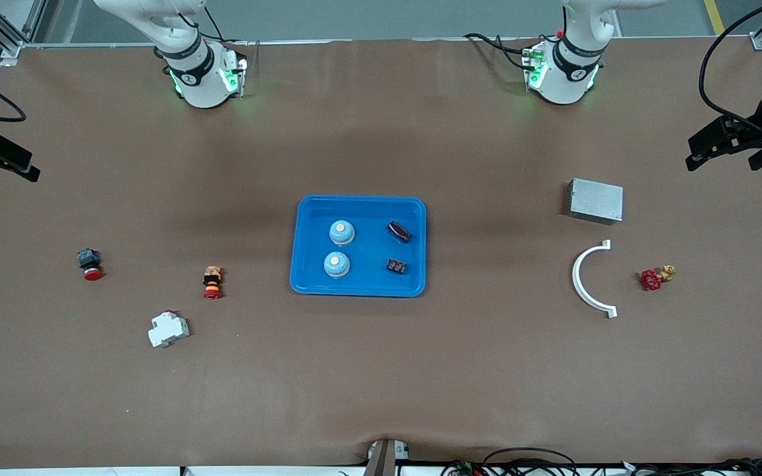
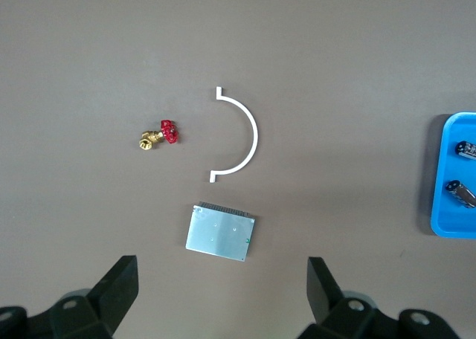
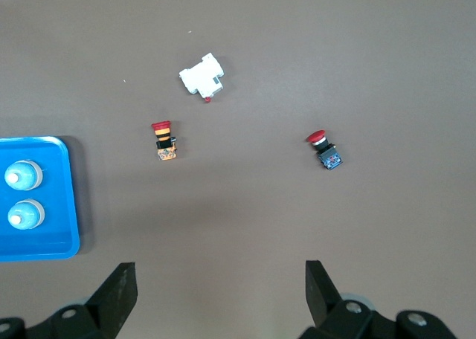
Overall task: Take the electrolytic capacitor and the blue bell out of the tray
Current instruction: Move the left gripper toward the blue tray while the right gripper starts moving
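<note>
A blue tray (image 1: 368,251) sits at the table's middle. In it are two light blue dome bells (image 1: 341,232) (image 1: 337,264) toward the right arm's end and two black capacitors (image 1: 399,231) (image 1: 395,266) toward the left arm's end. My left gripper (image 2: 222,279) is open and empty, high over the left arm's end of the table (image 1: 698,155); its view shows the tray's edge (image 2: 446,220) and both capacitors (image 2: 467,149). My right gripper (image 3: 221,279) is open and empty, high over the right arm's end (image 1: 27,168); its view shows both bells (image 3: 21,177).
Toward the left arm's end lie a grey metal box (image 1: 596,200), a white curved bracket (image 1: 583,277) and a red-handled brass valve (image 1: 653,277). Toward the right arm's end lie a red push button (image 1: 90,264), an orange-and-red button (image 1: 212,282) and a white breaker (image 1: 168,328).
</note>
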`<state>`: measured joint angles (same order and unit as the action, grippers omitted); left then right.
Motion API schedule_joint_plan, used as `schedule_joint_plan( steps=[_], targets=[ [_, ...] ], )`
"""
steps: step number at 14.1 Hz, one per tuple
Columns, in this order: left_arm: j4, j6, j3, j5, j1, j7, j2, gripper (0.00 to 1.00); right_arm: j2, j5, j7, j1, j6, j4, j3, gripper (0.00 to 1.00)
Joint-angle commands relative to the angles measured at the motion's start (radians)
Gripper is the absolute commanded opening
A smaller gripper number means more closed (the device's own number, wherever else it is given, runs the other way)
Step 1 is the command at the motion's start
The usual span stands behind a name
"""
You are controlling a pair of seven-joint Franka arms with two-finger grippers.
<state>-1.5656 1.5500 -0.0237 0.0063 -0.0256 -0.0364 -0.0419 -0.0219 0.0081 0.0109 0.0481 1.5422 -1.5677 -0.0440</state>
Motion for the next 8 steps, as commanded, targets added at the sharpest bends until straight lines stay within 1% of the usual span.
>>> schedule_joint_plan(
  steps=[1,6,8],
  targets=[
    [0.032,-0.019,-0.007,0.020,0.003,0.019,0.005,1.00,-0.032,-0.011,0.003,0.001,0.015,-0.034,0.006,1.00],
    [0.039,-0.019,0.002,0.020,0.010,0.016,0.033,1.00,-0.029,-0.010,0.004,0.001,0.019,-0.035,0.006,1.00],
    [0.032,-0.030,0.001,-0.030,0.023,0.010,0.062,1.00,-0.030,-0.010,0.003,0.001,0.022,-0.041,0.006,1.00]
  ],
)
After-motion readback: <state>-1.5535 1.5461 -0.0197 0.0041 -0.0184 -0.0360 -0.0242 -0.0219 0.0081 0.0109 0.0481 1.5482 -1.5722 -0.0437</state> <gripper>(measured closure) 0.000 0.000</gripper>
